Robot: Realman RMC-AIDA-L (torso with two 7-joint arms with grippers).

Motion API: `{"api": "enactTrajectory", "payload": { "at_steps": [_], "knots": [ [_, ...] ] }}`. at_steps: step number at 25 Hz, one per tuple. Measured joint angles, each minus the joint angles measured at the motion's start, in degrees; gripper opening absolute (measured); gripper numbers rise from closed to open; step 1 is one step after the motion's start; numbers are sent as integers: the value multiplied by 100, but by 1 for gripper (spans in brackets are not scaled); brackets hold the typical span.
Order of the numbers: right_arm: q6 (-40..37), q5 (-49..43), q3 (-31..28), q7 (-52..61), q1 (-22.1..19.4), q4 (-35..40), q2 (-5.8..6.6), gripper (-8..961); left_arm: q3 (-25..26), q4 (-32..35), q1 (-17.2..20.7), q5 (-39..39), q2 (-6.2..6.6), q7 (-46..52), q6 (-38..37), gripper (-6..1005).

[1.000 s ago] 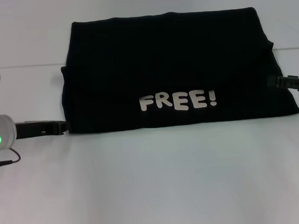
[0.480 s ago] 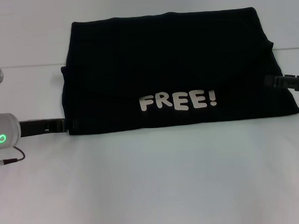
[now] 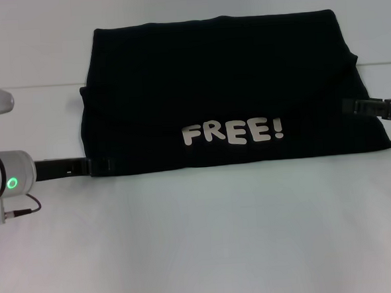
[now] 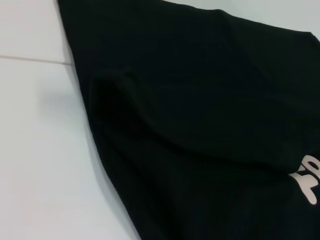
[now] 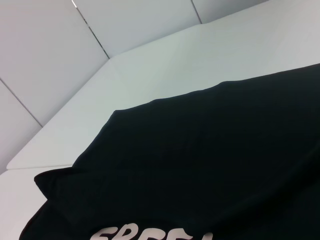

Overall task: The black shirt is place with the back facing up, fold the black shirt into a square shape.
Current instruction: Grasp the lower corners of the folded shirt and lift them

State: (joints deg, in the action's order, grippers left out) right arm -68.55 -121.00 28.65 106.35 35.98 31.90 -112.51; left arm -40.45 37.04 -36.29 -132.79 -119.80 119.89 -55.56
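Item: black shirt, lying flat mid-table, already folded into a wide band ("FREE!" lettering near the front edge). I have the left gripper at its left front corner and the right gripper at its right edge; neither is holding it yet. Next: pinch both ends, fold crosswise.

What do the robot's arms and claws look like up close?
The left arm ends in a silver-grey cylinder with a glowing green ring light and a thin dark cable looping beneath it. From it a slim flat black left claw reaches out. Only the slim black right claw with its black mount shows on the right. Both nearly match the black shirt.
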Motion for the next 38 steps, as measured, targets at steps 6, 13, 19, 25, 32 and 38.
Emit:
{"api": "enactTrajectory", "payload": {
  "at_steps": [6,13,19,25,32,38],
  "knots": [
    [0,9,0,10,-3,0,5,914,-5,4,-25,-16,2,0,-38,569],
    [0,15,-4,13,10,28,10,915,-125,-6,-36,-65,27,-56,-43,435],
    [-12,18,-13,14,15,74,4,915,-173,-18,-53,-90,30,-60,-23,276],
    [-4,23,-14,13,16,85,2,914,-173,-3,-54,-91,28,-62,-12,50],
    [252,-336,25,322,23,87,42,913,-173,44,-104,-241,45,-14,-155,5],
    [478,-615,24,539,8,88,57,912,-121,272,-93,-242,71,-11,-538,5]
  ]
}}
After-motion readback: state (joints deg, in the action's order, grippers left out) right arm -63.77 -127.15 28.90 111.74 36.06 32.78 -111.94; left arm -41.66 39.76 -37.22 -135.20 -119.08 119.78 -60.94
